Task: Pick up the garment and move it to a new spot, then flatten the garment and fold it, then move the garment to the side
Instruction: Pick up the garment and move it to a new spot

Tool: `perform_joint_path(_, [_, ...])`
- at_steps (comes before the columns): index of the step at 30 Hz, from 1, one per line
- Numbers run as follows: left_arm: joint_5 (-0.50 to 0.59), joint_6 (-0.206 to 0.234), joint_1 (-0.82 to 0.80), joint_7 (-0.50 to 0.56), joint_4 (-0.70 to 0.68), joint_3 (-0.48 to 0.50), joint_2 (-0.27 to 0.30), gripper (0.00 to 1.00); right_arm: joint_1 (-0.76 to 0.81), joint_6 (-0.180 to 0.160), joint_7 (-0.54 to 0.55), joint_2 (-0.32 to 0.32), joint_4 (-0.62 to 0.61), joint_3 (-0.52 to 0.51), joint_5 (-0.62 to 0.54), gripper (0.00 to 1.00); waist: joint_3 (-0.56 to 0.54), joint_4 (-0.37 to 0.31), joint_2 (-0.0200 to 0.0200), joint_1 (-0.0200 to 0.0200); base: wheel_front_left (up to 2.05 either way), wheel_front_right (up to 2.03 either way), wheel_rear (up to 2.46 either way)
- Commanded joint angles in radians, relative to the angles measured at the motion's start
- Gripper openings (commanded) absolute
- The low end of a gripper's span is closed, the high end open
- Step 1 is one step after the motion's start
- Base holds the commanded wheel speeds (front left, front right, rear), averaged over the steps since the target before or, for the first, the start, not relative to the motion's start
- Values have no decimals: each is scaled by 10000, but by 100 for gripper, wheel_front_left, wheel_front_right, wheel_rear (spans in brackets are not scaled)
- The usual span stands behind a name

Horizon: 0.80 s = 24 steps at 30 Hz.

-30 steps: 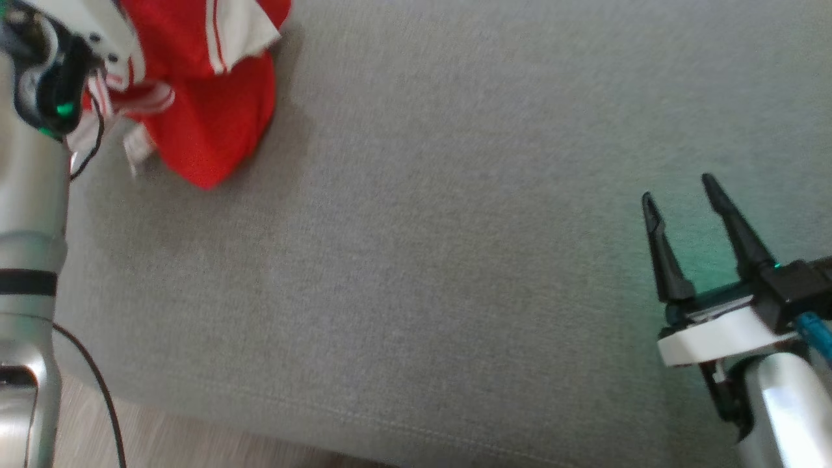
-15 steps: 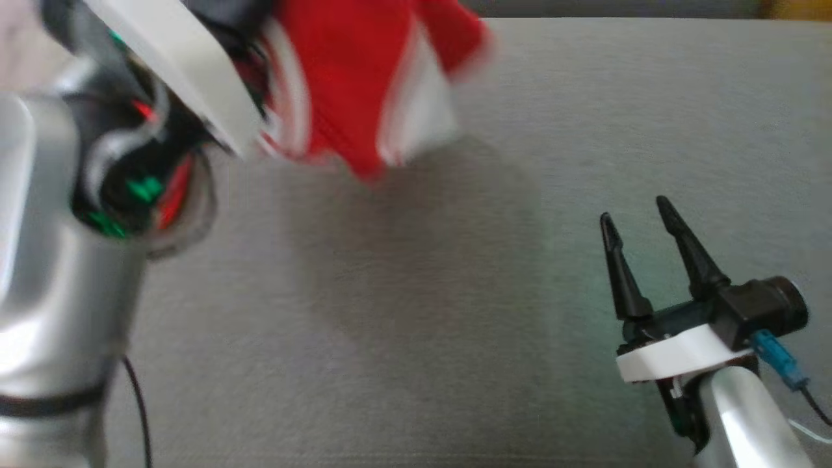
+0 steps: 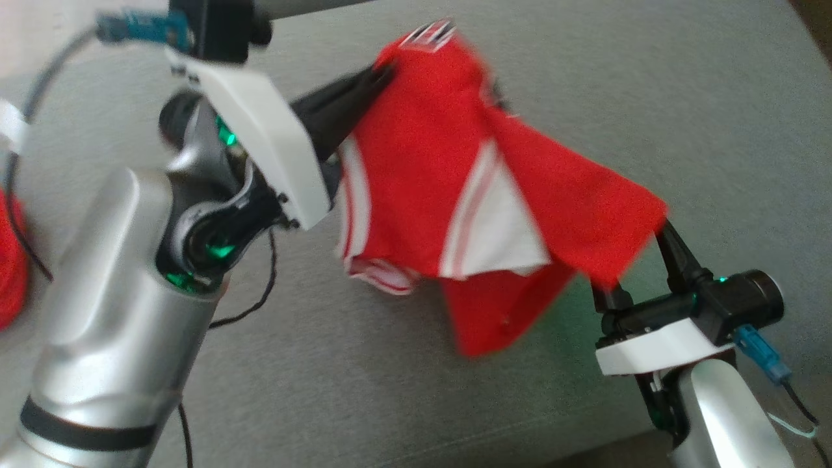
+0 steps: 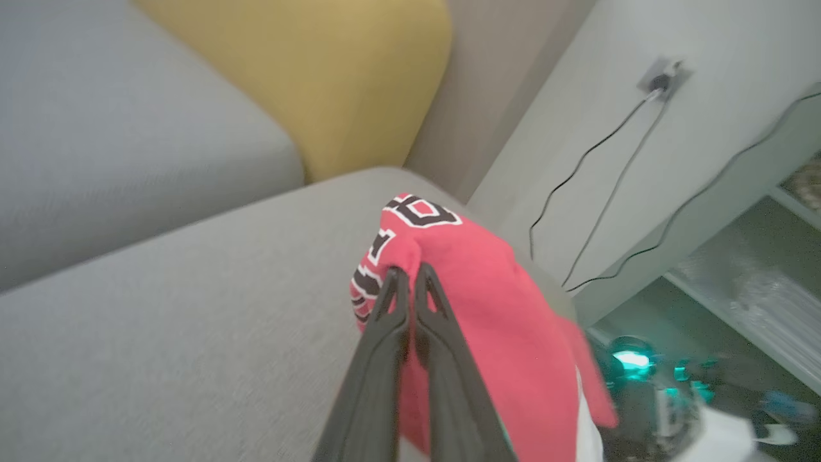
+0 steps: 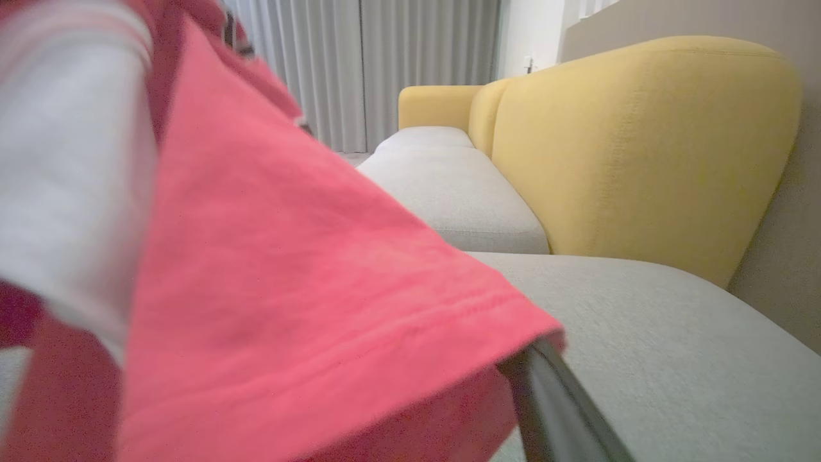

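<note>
A red garment (image 3: 422, 175) with white panels and stripes hangs in the air above the grey sofa seat (image 3: 682, 97). My left gripper (image 3: 383, 70) is shut on its top edge, by the black-and-white lettering (image 4: 417, 215). From there the cloth (image 4: 494, 314) falls down to the right. Its lower right corner (image 5: 308, 308) drapes over my right gripper (image 3: 640, 266), whose fingers (image 3: 676, 253) stand apart with their tips hidden under the cloth. One right finger (image 5: 558, 404) sticks out from under the hem.
Yellow back cushions (image 5: 641, 147) line the far side of the sofa. A wall socket with hanging cables (image 4: 660, 70) is beyond the sofa's end. Another red thing (image 3: 10, 260) lies at the left edge of the head view. The sofa's front edge (image 3: 455, 445) runs along the bottom.
The head camera has shifted. My left gripper has carried the garment right, and its corner now lies over my right gripper's fingers.
</note>
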Motion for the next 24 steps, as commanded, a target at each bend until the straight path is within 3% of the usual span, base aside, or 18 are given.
perform_joint_path(1, [297,-101,-142,-290,444,344,442,0,-399,77,-127,134,-273,209,78,100,223,-573,0,0,0,0,0])
perform_joint_path(7, [1571,-231,15,-2250,3804,211,560,0,-463,77,-131,256,-323,190,89,100,281,-864,0,0,0,0,0])
perform_joint_path(8, [1703,-213,18,-2598,4259,209,504,9,-462,77,-131,272,-325,187,86,100,269,-872,0,0,0,0,0])
perform_joint_path(9, [1739,-175,12,-2993,4634,285,389,35,-455,77,-131,285,-331,179,78,100,255,-861,0,0,0,0,0])
perform_joint_path(10, [1764,-155,3,-3389,4947,357,268,95,-438,77,-132,295,-344,166,62,100,228,-824,0,0,0,0,0])
perform_joint_path(13, [1935,-44,-10,-4204,5415,466,124,100,-397,77,-132,301,-363,141,10,100,147,-724,0,0,0,0,0])
perform_joint_path(17, [2661,580,336,-6272,5684,627,46,100,-307,77,-132,257,-399,24,-109,100,-107,-494,0,0,0,0,0])
perform_joint_path(21, [2991,1111,1256,-7915,5209,752,-180,100,-106,77,-133,126,-478,-181,-213,100,-387,-122,0,0,0,0,0])
perform_joint_path(24, [3161,1498,2163,-8410,4526,834,-333,100,81,77,-133,-17,-505,-325,-283,100,-607,239,0,0,0,0,0])
